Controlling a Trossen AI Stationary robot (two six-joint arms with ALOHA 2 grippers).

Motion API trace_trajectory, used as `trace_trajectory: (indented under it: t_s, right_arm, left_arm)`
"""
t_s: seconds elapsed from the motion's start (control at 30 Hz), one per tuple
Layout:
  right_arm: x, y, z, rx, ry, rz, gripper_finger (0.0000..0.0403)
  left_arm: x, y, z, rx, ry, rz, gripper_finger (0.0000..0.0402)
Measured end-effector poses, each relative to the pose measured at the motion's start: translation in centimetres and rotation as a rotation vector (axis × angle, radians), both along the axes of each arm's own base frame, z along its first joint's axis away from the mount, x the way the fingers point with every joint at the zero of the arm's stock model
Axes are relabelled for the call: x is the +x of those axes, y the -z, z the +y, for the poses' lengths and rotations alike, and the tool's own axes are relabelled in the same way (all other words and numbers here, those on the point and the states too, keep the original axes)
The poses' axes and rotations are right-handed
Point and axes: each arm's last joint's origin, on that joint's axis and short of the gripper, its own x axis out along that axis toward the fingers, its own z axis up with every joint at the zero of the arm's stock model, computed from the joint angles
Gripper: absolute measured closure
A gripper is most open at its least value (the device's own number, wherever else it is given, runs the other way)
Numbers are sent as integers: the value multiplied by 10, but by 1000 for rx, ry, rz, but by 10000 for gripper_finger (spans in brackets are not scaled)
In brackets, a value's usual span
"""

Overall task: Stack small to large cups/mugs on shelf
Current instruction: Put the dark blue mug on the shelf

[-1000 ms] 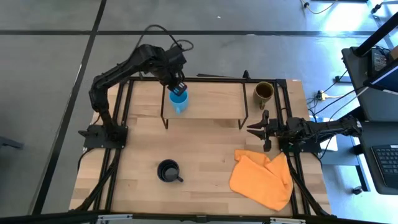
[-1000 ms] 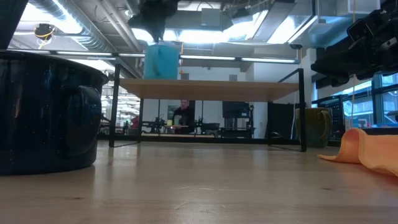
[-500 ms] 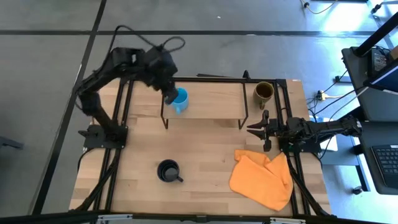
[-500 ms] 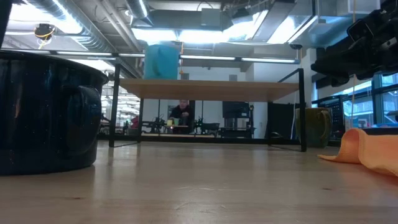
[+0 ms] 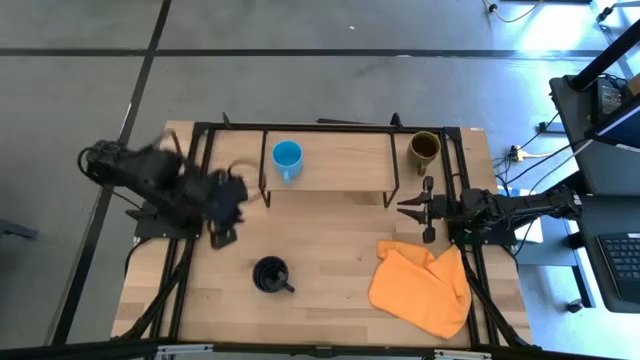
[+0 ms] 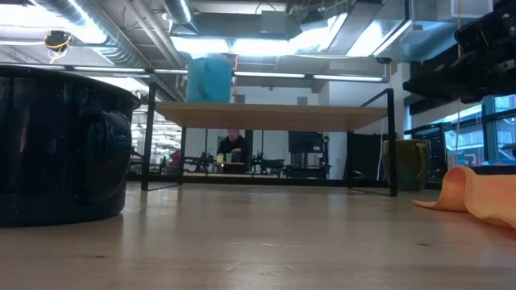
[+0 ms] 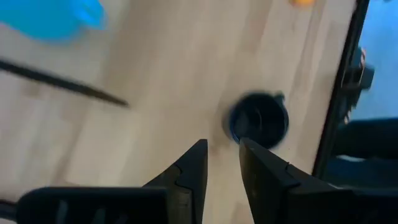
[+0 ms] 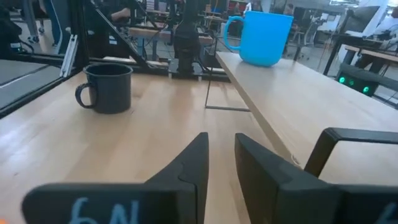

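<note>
The small light blue mug stands upright on its base on the left part of the shelf; it also shows in the low view. The black mug stands on the table near the front. The olive-brown mug stands on the table just right of the shelf. My left gripper hangs over the table's left part, between shelf and black mug, fingers nearly together and empty. My right gripper waits at the table's right, partly open and empty.
An orange cloth lies crumpled at the front right of the table. The shelf's thin black left legs stand between my left gripper and the blue mug. Bare wood lies between the black mug and the cloth.
My left gripper has let go of the blue mug on the shelf. It has swung fast toward the table's left and near edges and now hangs over the table left of the black mug. The blue mug stays upright on the shelf.
</note>
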Motion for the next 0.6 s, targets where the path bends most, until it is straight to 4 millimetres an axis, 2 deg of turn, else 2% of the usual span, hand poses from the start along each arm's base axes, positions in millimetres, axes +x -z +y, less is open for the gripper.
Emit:
trace_trajectory:
  t_s: [0.13, 0.33, 0.43, 0.6]
  right_arm:
    - [0, 0, 0, -16, -1, 1, 322]
    - [0, 0, 0, 8, 0, -1, 322]
    - [0, 0, 0, 76, 4, -6, 322]
    - [0, -1, 0, 204, 11, -24, 322]
  left_arm:
    - [-7, 48, -21, 12, -81, 32, 315]
    - [-15, 117, -31, 86, -198, 142, 304]
    - [-10, 139, -34, 33, -263, 111, 290]
    - [-1, 157, -30, -166, -511, 111, 275]
